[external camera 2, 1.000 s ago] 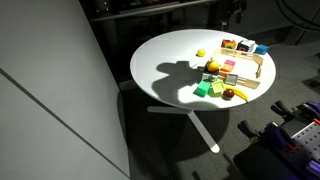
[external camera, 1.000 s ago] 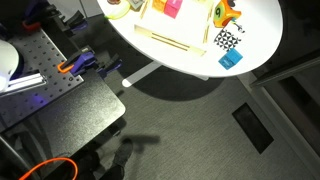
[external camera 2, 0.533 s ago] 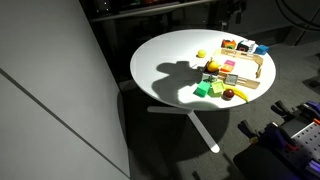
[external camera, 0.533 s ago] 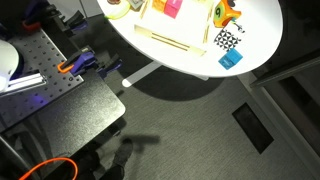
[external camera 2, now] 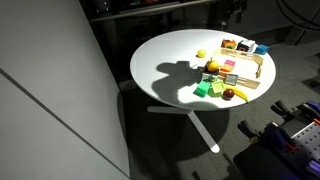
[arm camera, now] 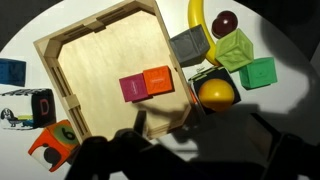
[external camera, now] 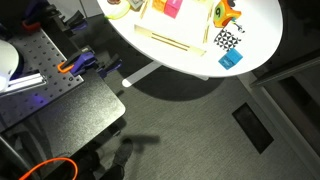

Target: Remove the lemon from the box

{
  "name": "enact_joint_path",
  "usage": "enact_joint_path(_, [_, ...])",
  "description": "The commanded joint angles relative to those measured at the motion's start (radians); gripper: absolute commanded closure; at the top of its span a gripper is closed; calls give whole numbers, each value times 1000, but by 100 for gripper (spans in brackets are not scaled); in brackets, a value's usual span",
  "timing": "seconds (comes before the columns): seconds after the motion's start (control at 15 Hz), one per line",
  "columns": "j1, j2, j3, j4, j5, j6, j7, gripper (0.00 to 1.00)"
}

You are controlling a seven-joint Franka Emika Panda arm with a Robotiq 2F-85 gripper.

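In both exterior views we see the white tabletop lit brightly from above while the floor around it is dim, and in one of them a hard-edged shadow lies across the tabletop. In the wrist view the light is even and sharp up top, yet the gripper is an unfocused black silhouette along the lower edge.

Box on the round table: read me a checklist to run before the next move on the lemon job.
1. Lemon located: ok; in an exterior view it lies on the table, apart from the box.
2. Lemon inside the box: not ok; the wrist view shows only a pink block and an orange block in it.
3. Hand open: cannot tell; it is a dark shape in the wrist view.
4. Hand above the box: not ok; it is off beside it.
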Motion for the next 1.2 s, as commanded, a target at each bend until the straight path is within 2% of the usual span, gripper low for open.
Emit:
enact_joint_path(0.0, [15,-40,-3,-20,-4,8,62,0])
enact_joint_path(1.13, [27,-249,17,-100,69,-129,74,0])
